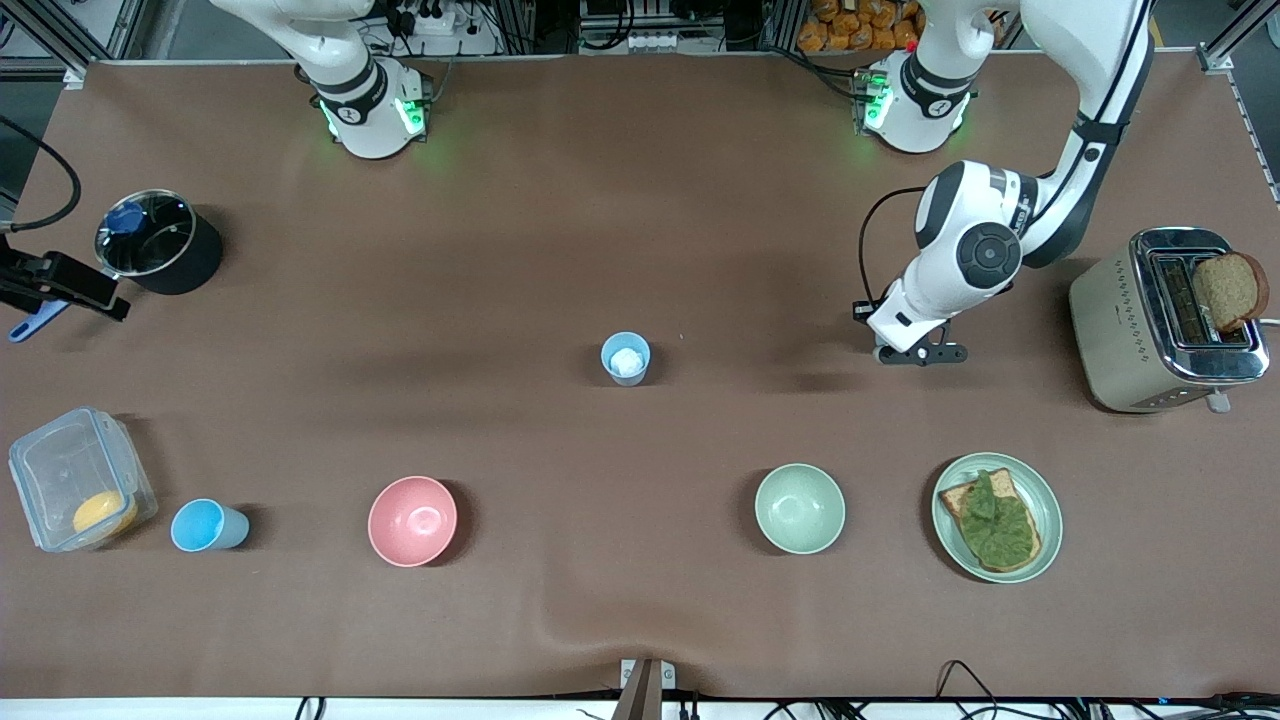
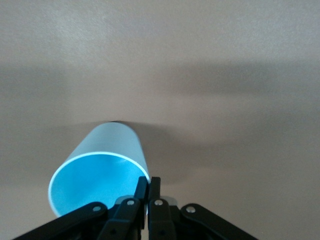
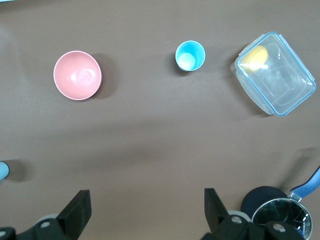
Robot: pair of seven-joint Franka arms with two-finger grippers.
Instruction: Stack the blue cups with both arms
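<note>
The left hand (image 2: pixel 148 192) pinches one blue cup's (image 2: pixel 100 167) rim, ready to stack. The right hand (image 3: pixel 145 212) waits open above the worktop (image 1: pixel 640 200), overlooking another cup (image 3: pixel 190 55).

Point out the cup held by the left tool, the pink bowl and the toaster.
Held cup (image 2: pixel 107 150), left wrist view, on its outer wall.
Pink bowl (image 1: pixel 412 520), front view, on its inside.
Toaster (image 1: pixel 1110 320), front view, on its side panel.
</note>
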